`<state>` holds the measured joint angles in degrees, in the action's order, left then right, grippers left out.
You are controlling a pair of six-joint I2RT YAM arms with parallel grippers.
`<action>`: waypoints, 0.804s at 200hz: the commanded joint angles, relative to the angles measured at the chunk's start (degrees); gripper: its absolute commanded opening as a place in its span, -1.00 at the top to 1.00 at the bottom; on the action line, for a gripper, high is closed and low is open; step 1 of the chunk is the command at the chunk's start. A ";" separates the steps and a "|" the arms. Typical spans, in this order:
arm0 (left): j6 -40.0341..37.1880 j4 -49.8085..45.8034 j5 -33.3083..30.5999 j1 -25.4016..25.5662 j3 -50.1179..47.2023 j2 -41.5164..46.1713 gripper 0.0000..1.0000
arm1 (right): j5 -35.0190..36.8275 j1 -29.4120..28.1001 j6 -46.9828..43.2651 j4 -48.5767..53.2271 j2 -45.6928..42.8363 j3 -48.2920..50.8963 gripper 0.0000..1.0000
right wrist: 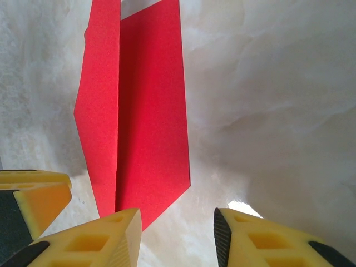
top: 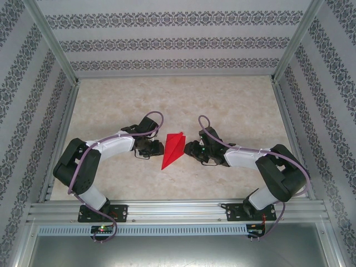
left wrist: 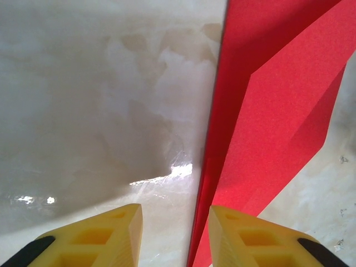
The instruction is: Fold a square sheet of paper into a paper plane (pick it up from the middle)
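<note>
Two tools flank the red paper plane (top: pixel 173 149), which lies near the middle of the marbled worktop (top: pixel 233 105) with its point toward the arm bases. We see the left tool (top: pixel 151 147) just beside one long edge and the right tool (top: pixel 193 150) just beside the other. From the left wrist, the yellow fingers (left wrist: pixel 105 233) stand spread, and the plane's edge runs into the gap between them. From the right wrist, the fingers (right wrist: pixel 261 239) are likewise spread over bare worktop, with the plane's end at one fingertip. Neither pinches anything.
</note>
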<state>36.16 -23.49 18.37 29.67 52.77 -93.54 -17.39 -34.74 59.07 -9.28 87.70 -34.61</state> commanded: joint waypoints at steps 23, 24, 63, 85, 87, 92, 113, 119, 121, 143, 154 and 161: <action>-1.71 -0.60 2.22 0.63 2.37 -1.31 0.23 | -1.94 -0.15 1.94 -1.88 2.33 -0.78 0.20; -1.71 -0.55 2.29 0.60 2.44 -1.35 0.23 | -2.03 -0.19 1.93 -1.92 2.40 -0.84 0.20; -2.05 -1.08 3.70 1.04 4.50 -4.27 0.23 | -3.39 -0.80 2.46 -3.74 4.53 -2.21 0.22; -2.06 -1.30 3.41 1.19 5.26 -5.00 0.22 | -3.42 -1.07 2.67 -3.95 5.61 -2.65 0.22; -2.06 -1.41 3.33 1.18 5.35 -5.12 0.22 | -3.44 -1.11 2.64 -4.09 5.74 -2.70 0.22; -2.07 -1.67 3.20 1.18 5.64 -5.46 0.22 | -3.44 -1.19 2.73 -4.31 5.98 -2.74 0.22; -1.98 -1.92 3.05 1.32 6.11 -6.95 0.24 | -4.00 -1.44 2.90 -5.25 6.86 -3.22 0.22; -1.91 -2.00 3.00 1.27 6.23 -7.33 0.24 | -4.11 -1.50 3.08 -5.23 7.03 -3.35 0.22; -1.89 -2.00 3.06 1.29 6.25 -7.42 0.24 | -4.07 -1.48 3.09 -5.16 7.09 -3.42 0.22; -1.71 -2.09 2.94 1.35 6.32 -8.38 0.26 | -2.13 -1.51 3.58 -1.45 7.30 -4.44 0.22; -1.62 -2.00 2.89 1.36 6.22 -8.46 0.27 | -1.64 -1.50 3.63 -0.88 7.39 -4.51 0.23; -1.62 -1.83 2.82 1.39 6.27 -8.54 0.28 | -1.28 -1.51 4.05 -0.47 7.51 -4.50 0.23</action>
<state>35.11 -23.64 20.95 30.33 58.17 -101.41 -20.56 -35.53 61.82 -11.88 94.35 -37.69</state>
